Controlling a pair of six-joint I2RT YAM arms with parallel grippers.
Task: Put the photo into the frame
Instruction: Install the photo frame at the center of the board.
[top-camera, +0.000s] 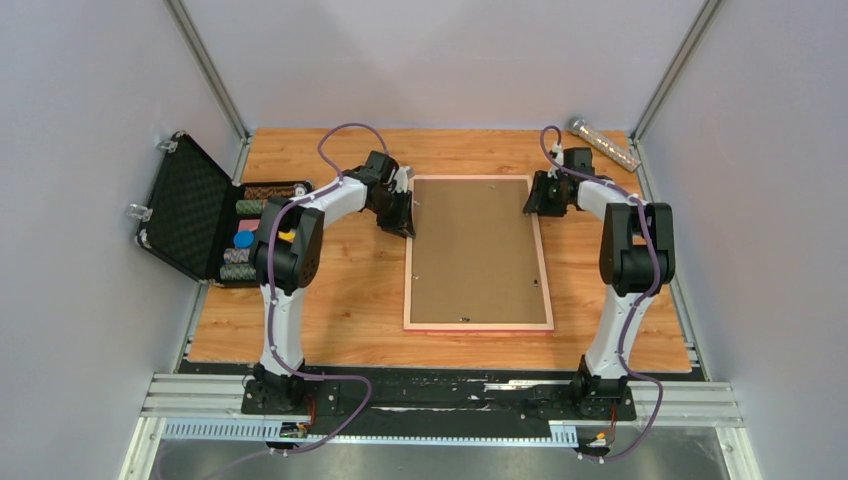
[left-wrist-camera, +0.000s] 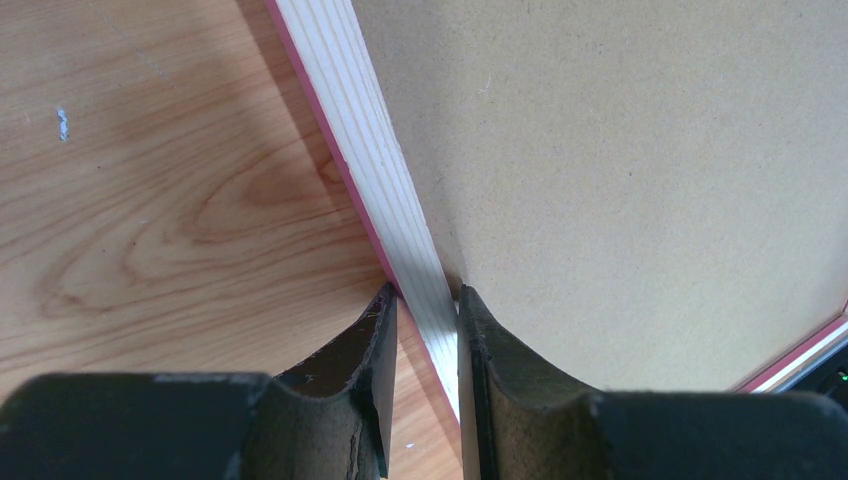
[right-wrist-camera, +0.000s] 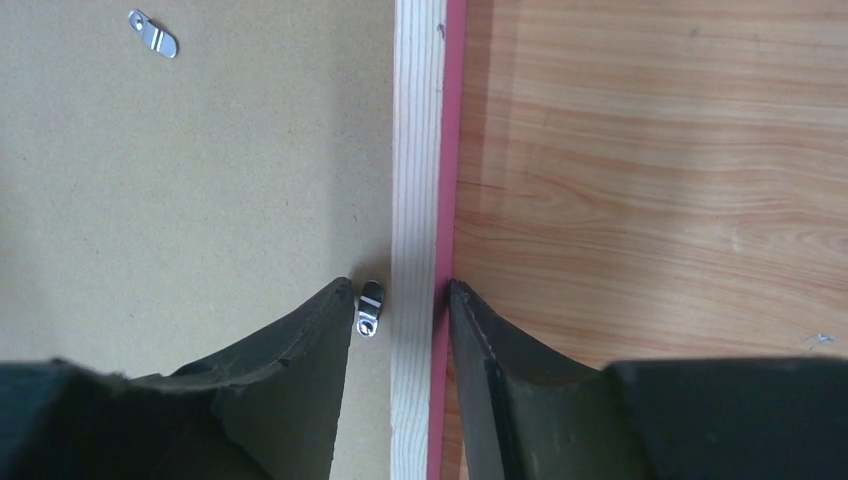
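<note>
The frame (top-camera: 408, 280) lies face down mid-table, its pale back rails up and its pink edge showing. A brown backing board (top-camera: 475, 250) fills its opening. The photo is hidden. My left gripper (top-camera: 405, 215) is at the far end of the left rail. In the left wrist view that gripper (left-wrist-camera: 425, 295) is shut on the rail (left-wrist-camera: 370, 150), one finger on the pink outer edge and one against the board (left-wrist-camera: 620, 180). My right gripper (top-camera: 533, 200) is at the far end of the right rail. It (right-wrist-camera: 400, 285) straddles that rail (right-wrist-camera: 415, 150), open. Its outer finger touches the pink edge, and its inner finger stands clear on the board (right-wrist-camera: 200, 180).
A small metal clip (right-wrist-camera: 369, 307) sits between the right gripper's inner finger and the rail, and another clip (right-wrist-camera: 153, 33) lies farther along the board. An open black case (top-camera: 215, 225) with poker chips stands at the left table edge. A clear tube (top-camera: 605, 143) lies at the back right.
</note>
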